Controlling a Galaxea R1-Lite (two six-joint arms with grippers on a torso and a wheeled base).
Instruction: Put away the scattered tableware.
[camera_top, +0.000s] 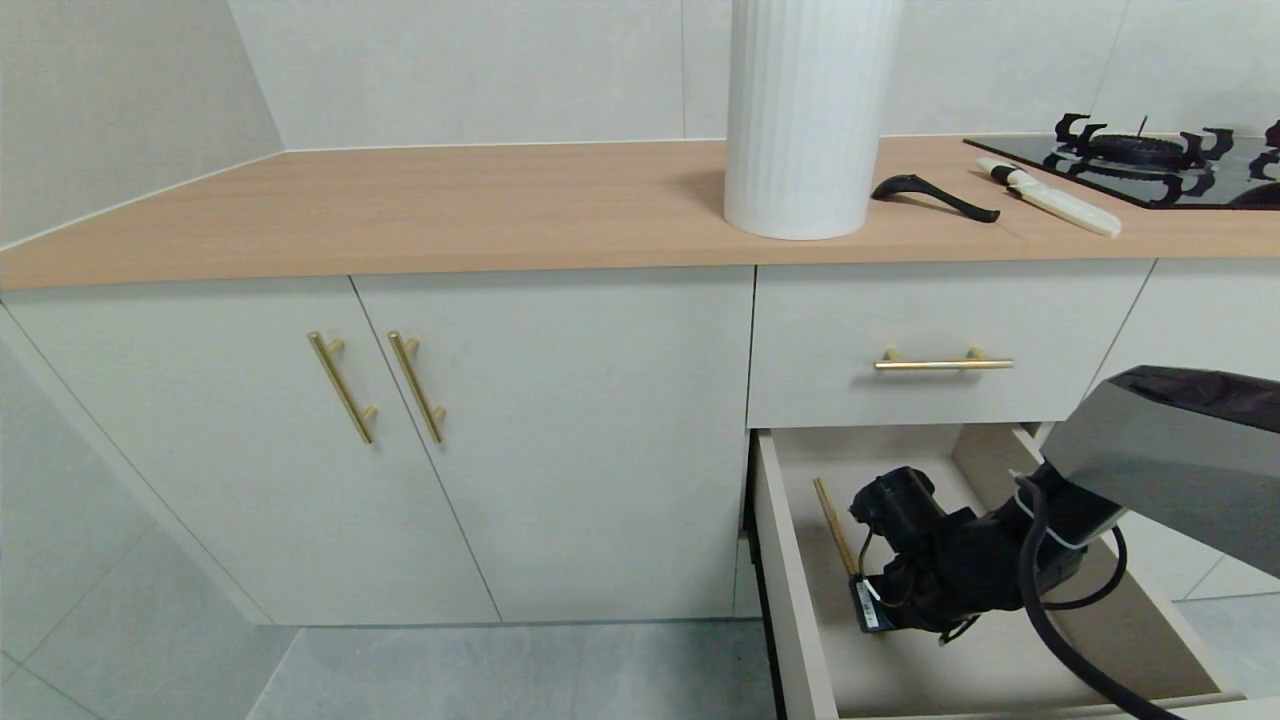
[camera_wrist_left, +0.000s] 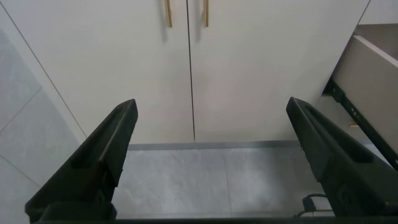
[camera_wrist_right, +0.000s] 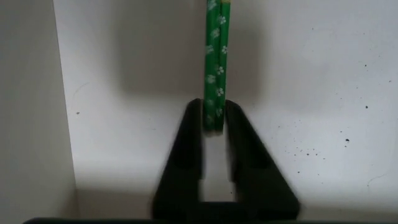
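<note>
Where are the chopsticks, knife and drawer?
chopsticks (camera_wrist_right: 215, 68), right wrist view, green shafts.
knife (camera_top: 1075, 212), head view, blade.
drawer (camera_top: 788, 580), head view, left wall.

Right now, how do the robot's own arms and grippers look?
The right arm has a glossy grey shell, a black wrist, a black cable and a white tie. The right gripper has two black tapering fingers. The left gripper has two dark, flat, wedge-shaped fingers.

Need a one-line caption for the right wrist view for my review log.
Right gripper opening around a pair of green patterned chopsticks, low over the floor of the open drawer.
</note>
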